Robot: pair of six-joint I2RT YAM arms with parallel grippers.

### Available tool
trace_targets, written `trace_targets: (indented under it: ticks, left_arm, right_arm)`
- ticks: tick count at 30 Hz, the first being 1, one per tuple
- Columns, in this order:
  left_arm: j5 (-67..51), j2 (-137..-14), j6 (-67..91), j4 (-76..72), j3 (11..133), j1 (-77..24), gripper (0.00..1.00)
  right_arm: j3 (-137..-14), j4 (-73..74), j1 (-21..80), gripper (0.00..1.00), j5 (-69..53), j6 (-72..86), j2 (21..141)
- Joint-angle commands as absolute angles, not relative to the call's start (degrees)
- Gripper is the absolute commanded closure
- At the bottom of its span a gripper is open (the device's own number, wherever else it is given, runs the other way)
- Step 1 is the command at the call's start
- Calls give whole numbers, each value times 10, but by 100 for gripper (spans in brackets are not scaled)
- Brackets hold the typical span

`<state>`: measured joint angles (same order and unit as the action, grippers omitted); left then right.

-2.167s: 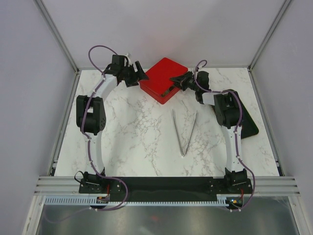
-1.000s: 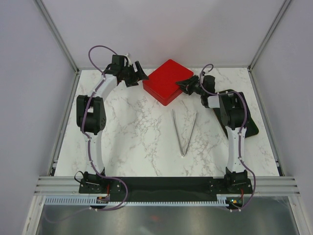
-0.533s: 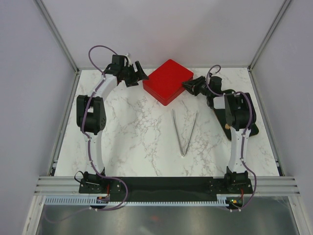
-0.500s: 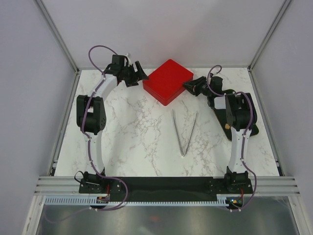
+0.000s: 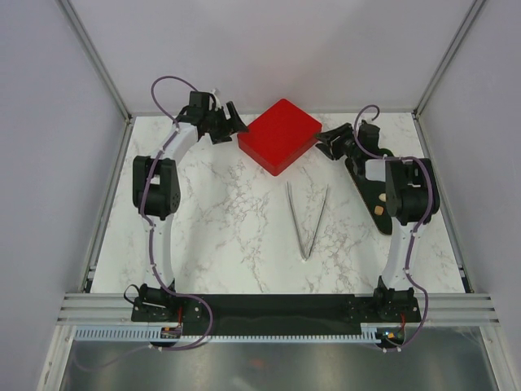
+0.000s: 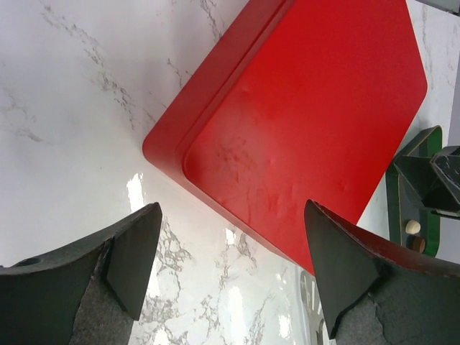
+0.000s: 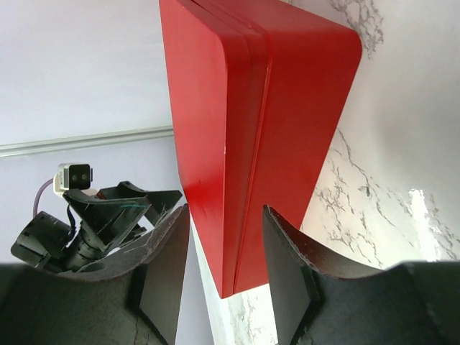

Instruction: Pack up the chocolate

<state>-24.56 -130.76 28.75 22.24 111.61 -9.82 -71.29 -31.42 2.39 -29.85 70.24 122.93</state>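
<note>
A closed red box (image 5: 278, 135) sits at the back middle of the marble table. My left gripper (image 5: 235, 127) stands open just left of it, nothing between its fingers; in the left wrist view the gripper (image 6: 231, 208) faces the box's near corner (image 6: 302, 122). My right gripper (image 5: 329, 140) is open just off the box's right corner, apart from it; its wrist view shows the gripper (image 7: 226, 210) with the box's edge (image 7: 244, 144) beyond its fingertips. Two tan chocolate pieces (image 5: 379, 198) lie on a black tray (image 5: 371, 186) under the right arm, the chocolate (image 6: 412, 226) also showing past the box.
Long metal tweezers (image 5: 307, 218) lie in a V on the marble in front of the box. The right arm hides most of the black tray. Grey walls close the table at the back and sides.
My right gripper has drawn back to the right off the box's corner and its jaws have widened. The chocolate on the tray has come into view. The left arm has barely moved.
</note>
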Motion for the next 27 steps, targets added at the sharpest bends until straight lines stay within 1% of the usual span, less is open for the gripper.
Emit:
trace_targets:
  ticks: [1,8,12,20,22,27]
  left_arm:
    - [-244,-1330,280,211,1159,-95,12]
    - [-260,-1362,283,204,1187,-96,15]
    - [-263,-1369,282,199,1188,-96,16]
    - [-278,-1383,280,192,1188,-97,23]
    - [-277,-1386,280,192,1187,-97,27]
    - [-279,-1392,283,191,1183,-96,28]
  right_arm:
    - [-750,-318,29,46,-287,693,1229]
    - [-807,-309,39,46,-276,685,1278]
    - [-849,-259,42,47,-272,674,1310]
    - [-870,-229,49,47,-242,643,1319]
    - [-880,-209,50,48,-236,632,1322]
    - [-889,-172,50,49,-213,606,1337]
